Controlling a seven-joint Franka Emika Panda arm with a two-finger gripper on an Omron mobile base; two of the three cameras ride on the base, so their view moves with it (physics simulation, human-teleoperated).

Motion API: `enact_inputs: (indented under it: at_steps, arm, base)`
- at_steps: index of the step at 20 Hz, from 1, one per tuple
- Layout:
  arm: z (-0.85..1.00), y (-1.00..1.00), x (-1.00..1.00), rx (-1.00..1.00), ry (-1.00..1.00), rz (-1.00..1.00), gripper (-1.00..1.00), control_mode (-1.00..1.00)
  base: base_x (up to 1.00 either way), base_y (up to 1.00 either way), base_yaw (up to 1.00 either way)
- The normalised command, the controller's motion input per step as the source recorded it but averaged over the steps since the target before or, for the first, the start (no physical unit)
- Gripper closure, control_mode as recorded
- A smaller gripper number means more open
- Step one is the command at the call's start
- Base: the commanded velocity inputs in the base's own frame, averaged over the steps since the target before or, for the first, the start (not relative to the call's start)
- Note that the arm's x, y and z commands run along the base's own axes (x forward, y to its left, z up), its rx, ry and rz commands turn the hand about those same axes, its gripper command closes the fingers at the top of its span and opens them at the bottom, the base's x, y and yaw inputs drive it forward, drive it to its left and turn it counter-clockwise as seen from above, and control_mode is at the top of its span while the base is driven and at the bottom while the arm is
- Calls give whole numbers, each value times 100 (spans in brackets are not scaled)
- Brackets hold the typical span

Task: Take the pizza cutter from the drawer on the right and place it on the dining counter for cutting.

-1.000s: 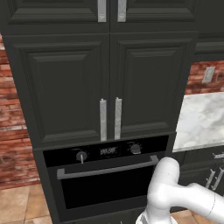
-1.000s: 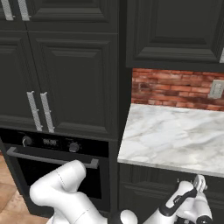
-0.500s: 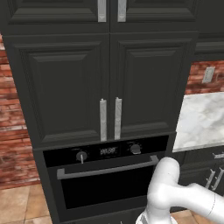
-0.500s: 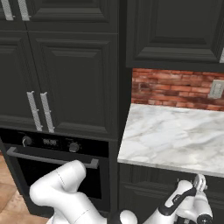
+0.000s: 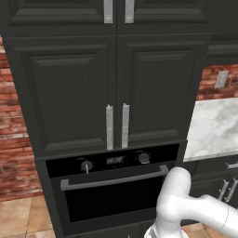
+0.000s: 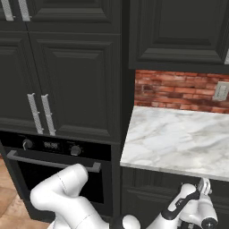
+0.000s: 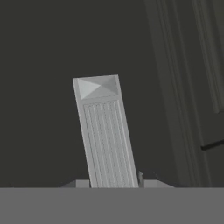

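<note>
**Left base view.** The white arm (image 5: 188, 209) rises from the lower right corner and bends down and to the right, in front of a built-in black oven (image 5: 111, 197) with two knobs and a bar pull. Above the oven stand two tall dark cabinet doors (image 5: 69, 93), with a pair of upright silver pulls (image 5: 117, 126) at their meeting edges. At the right edge a marble tabletop (image 5: 216, 125) meets a red brick wall (image 5: 211, 74) bearing a pale outlet plate (image 5: 221, 79). Under the tabletop's front edge are dark fronts with short silver pulls (image 5: 225, 188).

**Right base view.** The tool (image 6: 203, 188) sits low in the lower right corner, just below the front edge of the marble tabletop and against the dark front beneath it. The oven lies to the left, and a dark upper cabinet (image 6: 179, 31) hangs over the brick wall.

**Hand view.** A ribbed silver handle (image 7: 107, 135) with a bevelled end cap stands slightly tilted against a dark panelled front (image 7: 43, 87). Its lower end passes between the two fingertips (image 7: 148, 181), which stand apart on either side of it, so the tool is open around this handle. The dark front it belongs to looks closed. Where the pizza cutter lies cannot be told.
</note>
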Motion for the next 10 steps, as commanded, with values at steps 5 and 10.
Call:
enact_inputs:
  at_steps: [5,10]
  arm:
    - [0,0,0,0,0,0,100,-100]
    - [0,0,-9,0,0,0,100,-100]
  base:
    - [0,0,0]
    - [0,0,0]
